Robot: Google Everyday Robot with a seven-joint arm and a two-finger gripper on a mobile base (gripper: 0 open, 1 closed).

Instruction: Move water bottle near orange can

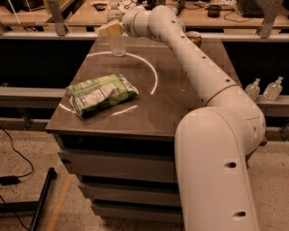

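We see the tall clear plastic water bottle with a white cap [118, 45] standing upright near the far left corner of the dark grey-brown table [180, 106], its base on the tabletop just where a thin bright ring of light [154, 77] curves past. The robot's cream-white arm [192, 61] reaches from the lower right across the table, and its gripper [110, 29] sits at the bottle's upper half, its pale tan tip overlapping the bottle from the right side, so the two look to be touching or all but touching. We cannot tell whether the gripper is clenched on the bottle or loose around it. The copper-orange metallic drink can with a silver top [194, 38] stands at the far edge of the table, well apart from the bottle to its right, and the arm partly hides the can and lies between the two. Nearer to us, on the left front part of the table, a crumpled green snack bag with a white label [100, 93] lies flat. Beyond the table's right side, two small clear pump bottles [263, 89] stand side by side on a lower ledge, and wooden workbenches [81, 13] run along the back.
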